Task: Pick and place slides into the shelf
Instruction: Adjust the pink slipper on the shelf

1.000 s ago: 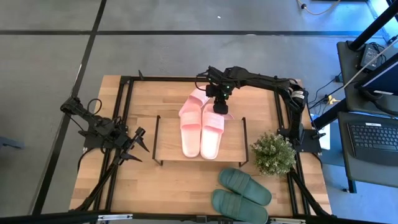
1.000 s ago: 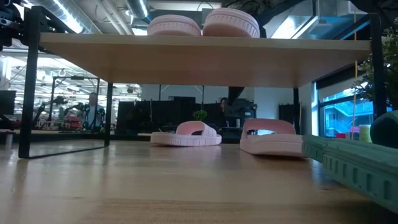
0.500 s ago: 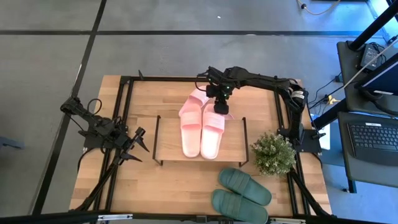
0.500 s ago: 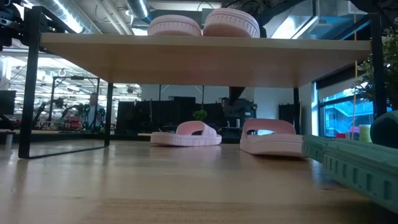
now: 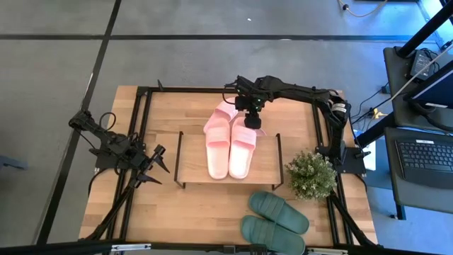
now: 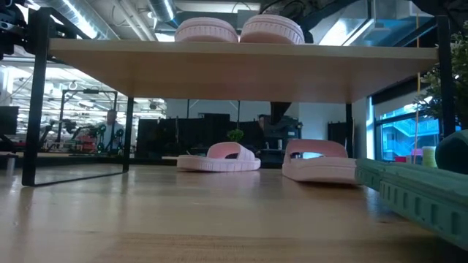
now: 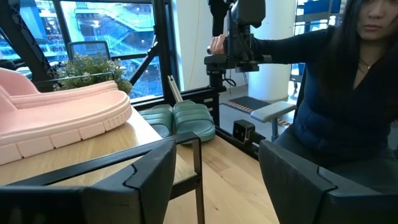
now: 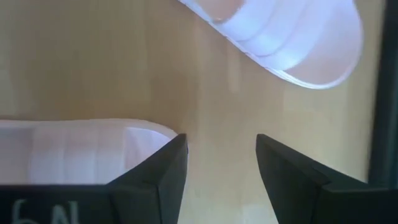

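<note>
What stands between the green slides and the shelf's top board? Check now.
Nothing visible. Bare table separates the green slides from the shelf; the plant stands off the shelf's right end. A pink pair occupies the board's middle, with bare wood either side.

Only faint pale marks, perhaps "6A", show on the right gripper's finger (image 8: 37,208); nothing else is legible.

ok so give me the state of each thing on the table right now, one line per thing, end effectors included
Pink rubber slide pair on top: flat, side by side on the shelf board.
Second pink rubber slide pair: on the table beneath and behind the shelf.
Dark green rubber slide pair: on the table, unshelved.
Low wooden-topped wire shelf: upright.
Right end effector: open, above the shelved pair's far end.
Left end effector: open, empty, beside the shelf.
</note>
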Controlling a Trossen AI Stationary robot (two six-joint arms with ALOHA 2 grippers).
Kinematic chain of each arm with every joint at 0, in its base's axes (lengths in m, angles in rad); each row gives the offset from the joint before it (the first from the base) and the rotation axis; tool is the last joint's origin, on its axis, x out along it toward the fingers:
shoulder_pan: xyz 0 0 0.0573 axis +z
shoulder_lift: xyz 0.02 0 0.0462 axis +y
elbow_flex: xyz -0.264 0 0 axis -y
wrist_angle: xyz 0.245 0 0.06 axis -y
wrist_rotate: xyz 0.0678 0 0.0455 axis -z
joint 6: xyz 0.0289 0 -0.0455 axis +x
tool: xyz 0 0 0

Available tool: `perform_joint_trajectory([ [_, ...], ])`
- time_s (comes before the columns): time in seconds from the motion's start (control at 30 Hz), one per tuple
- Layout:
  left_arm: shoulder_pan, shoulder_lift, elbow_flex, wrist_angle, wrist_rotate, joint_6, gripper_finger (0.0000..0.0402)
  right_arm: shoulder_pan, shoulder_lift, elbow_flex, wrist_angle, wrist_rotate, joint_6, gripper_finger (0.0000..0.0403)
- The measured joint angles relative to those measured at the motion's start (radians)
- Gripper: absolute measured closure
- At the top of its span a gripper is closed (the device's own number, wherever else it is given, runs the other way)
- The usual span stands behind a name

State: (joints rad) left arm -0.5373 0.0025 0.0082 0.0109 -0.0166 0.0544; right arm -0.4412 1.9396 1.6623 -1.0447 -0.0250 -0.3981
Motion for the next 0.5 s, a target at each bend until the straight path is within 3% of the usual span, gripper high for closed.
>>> perform_joint_trajectory([
  [0.5, 0.0, 0.0, 0.0, 0.0, 0.0, 0.0, 0.018, 0.019, 0.0, 0.001, -0.004, 0.069, -0.036, 0.0212],
])
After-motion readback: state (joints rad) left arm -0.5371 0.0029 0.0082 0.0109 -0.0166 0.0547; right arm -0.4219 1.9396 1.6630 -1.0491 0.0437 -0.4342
